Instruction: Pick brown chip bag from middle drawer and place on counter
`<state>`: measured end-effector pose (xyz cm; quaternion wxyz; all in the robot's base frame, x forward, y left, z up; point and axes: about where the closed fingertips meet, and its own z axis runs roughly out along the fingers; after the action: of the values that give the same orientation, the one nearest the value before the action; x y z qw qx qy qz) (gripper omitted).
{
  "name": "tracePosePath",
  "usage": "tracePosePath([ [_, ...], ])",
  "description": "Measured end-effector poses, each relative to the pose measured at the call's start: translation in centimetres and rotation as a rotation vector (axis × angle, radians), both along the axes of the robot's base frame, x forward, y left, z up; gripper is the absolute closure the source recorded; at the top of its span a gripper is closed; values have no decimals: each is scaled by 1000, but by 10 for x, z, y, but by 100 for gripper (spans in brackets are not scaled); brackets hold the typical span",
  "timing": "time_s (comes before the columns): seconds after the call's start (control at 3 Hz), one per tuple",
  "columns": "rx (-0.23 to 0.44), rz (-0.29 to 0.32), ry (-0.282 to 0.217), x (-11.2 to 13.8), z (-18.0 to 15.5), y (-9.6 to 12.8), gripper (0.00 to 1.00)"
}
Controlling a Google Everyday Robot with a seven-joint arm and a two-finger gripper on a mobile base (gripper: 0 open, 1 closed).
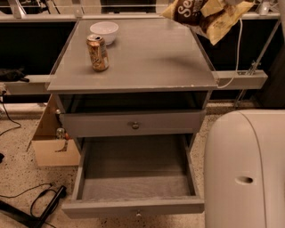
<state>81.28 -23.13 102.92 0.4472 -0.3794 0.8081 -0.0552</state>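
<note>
My gripper at far right top edge, brown chip bag under it. Counter: soda can and bowl block far left; middle and right open. White housing crowds near right.

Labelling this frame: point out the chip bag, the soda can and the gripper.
chip bag (189,12): camera view, brown front.
soda can (98,54): camera view, side wall.
gripper (232,2): camera view, top edge, above bag.

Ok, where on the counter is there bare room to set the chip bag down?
The counter is bare across its middle, right side and front edge. Only the back-left is crowded, by the soda can and white bowl. The brown chip bag hangs over the back-right corner under the tool at the view's top.
</note>
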Motion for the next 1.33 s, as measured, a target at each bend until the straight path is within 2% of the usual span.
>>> tracePosePath([
  [0.33,73,31,39,25,-36,35,100],
  [0.67,89,100,64,33,-52,72,100],
  [1.0,89,101,64,33,-52,73,82],
  [1.33,89,101,64,33,-52,73,58],
])
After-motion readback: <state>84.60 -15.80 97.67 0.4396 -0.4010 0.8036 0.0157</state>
